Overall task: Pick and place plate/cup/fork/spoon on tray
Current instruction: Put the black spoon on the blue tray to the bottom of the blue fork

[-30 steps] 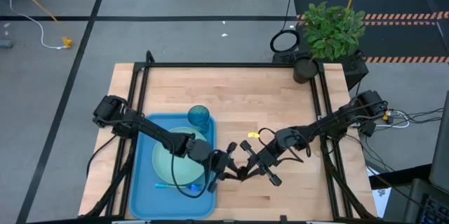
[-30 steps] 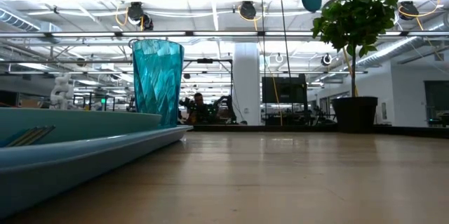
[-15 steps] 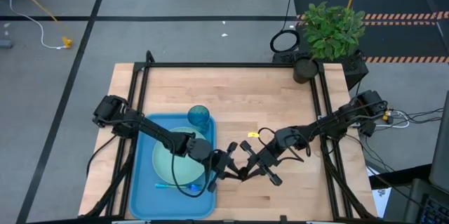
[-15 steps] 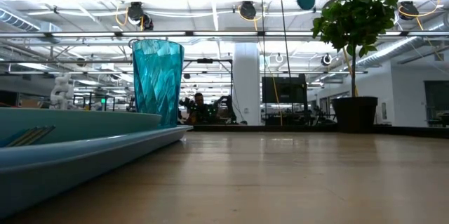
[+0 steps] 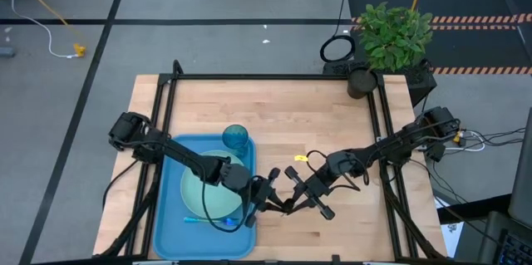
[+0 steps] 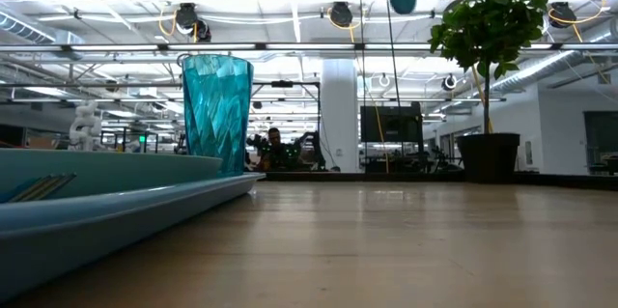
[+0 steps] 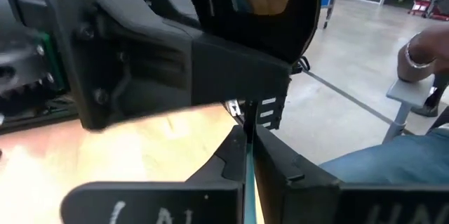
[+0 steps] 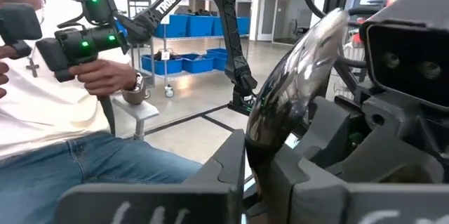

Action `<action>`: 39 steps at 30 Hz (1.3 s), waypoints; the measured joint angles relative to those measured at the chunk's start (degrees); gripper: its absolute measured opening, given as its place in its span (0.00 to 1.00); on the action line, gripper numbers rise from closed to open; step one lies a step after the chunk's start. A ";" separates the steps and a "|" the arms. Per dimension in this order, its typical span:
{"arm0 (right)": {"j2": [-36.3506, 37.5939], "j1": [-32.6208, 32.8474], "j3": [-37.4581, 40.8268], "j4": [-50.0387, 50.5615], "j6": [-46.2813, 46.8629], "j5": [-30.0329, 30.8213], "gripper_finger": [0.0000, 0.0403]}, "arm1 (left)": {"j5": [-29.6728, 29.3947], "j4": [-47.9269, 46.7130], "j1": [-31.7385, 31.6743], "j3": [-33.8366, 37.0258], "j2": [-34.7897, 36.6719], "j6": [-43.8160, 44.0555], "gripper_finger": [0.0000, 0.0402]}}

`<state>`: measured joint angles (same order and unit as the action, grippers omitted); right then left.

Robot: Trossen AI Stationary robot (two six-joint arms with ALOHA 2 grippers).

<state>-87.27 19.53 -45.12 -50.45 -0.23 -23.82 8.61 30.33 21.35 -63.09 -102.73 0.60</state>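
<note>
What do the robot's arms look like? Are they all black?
Mostly. Both arms are dark and thin with chunky joints and black cables looping off them. The left end effector and right end effector have flat black fingers with white lettering, and a small yellow tag sits on the right arm.

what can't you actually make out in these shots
- High view: the spoon is too small to see, and is hidden where the left gripper and right gripper meet.
- Low view: only the side of the plate shows above the rim of the tray.
- Low view: both grippers are cut off by the top edge.
- High view: the fork shows only as a thin sliver beside the plate, and its tines are too small to see.
</note>
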 joint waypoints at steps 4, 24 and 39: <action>2.01 1.14 0.01 3.20 -0.05 3.50 0.05 | -2.63 -5.08 1.28 0.00 1.87 0.11 0.02; 9.64 6.62 -0.02 14.17 -0.75 31.09 0.48 | -33.02 -20.42 10.02 0.02 10.73 1.68 0.01; 1.38 3.35 -0.02 4.34 0.85 32.75 0.35 | -37.14 -18.48 7.18 0.01 8.08 1.02 0.01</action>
<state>-85.89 22.88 -45.15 -46.11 0.62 8.94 -28.53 11.86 28.52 -63.08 -94.65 1.62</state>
